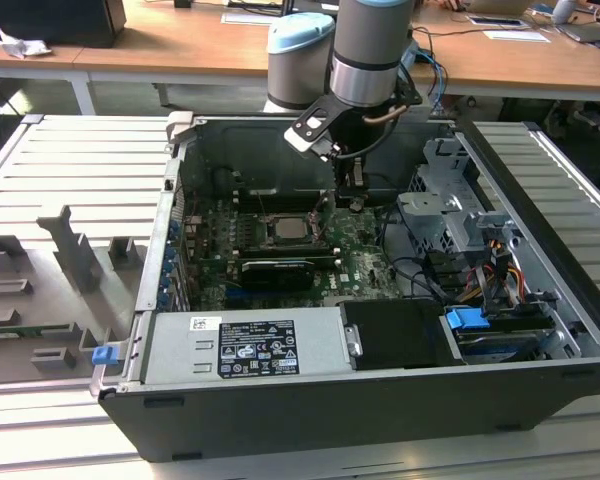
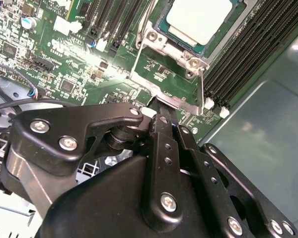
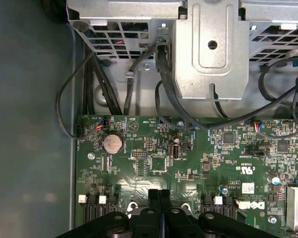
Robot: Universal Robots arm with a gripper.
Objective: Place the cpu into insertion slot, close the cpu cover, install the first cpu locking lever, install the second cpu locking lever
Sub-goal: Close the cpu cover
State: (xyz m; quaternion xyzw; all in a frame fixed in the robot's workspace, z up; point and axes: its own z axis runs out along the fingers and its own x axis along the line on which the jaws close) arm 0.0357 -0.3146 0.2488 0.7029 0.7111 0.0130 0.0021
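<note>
Second wrist view has the cpu (image 2: 201, 17) already seated in the insertion slot (image 2: 164, 32), just ahead of the claw (image 2: 158, 110), and the cpu cover (image 2: 156, 67) stands open, swung up toward the claw. So it's probably the cover closing step. The claw's fingers are pressed together, tips right at the cover's near edge, beside a thin lever (image 2: 201, 88) (can't tell if they actually touch it). The open cover calls for a steady push over and down onto the cpu. Exterior view shows the arm (image 1: 370, 40) dropping nearly straight down into the open case (image 1: 310, 420).
</note>
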